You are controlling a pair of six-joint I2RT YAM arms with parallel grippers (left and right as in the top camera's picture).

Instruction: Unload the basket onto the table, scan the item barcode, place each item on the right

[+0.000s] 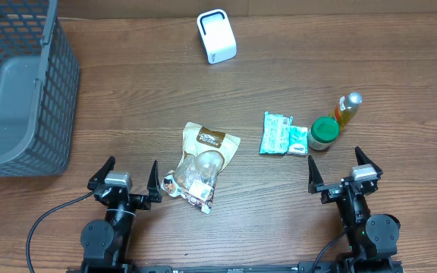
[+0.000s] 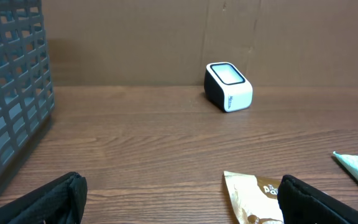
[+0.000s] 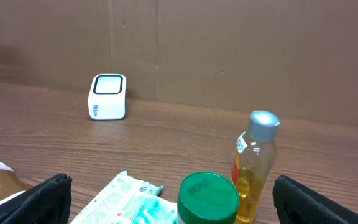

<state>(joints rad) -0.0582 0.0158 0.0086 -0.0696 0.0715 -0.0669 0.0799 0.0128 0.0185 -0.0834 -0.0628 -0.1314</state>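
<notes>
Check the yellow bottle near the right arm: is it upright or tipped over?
Upright. In the right wrist view the bottle stands vertical with its silver cap on top, beside the green-lidded jar.

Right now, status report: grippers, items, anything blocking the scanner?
Left gripper open, empty. Right gripper open, empty. Bag, packet, jar, bottle on table, untouched. Nothing blocking scanner.

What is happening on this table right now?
Nothing is being handled yet. The left arm and the right arm sit at the near edge with jaws open and empty. A brown snack bag, a teal foil packet, a green-lidded jar and a yellow bottle with a silver cap are on the wooden table. The white box-shaped scanner stands at the far side, a grey mesh basket at the left.
</notes>
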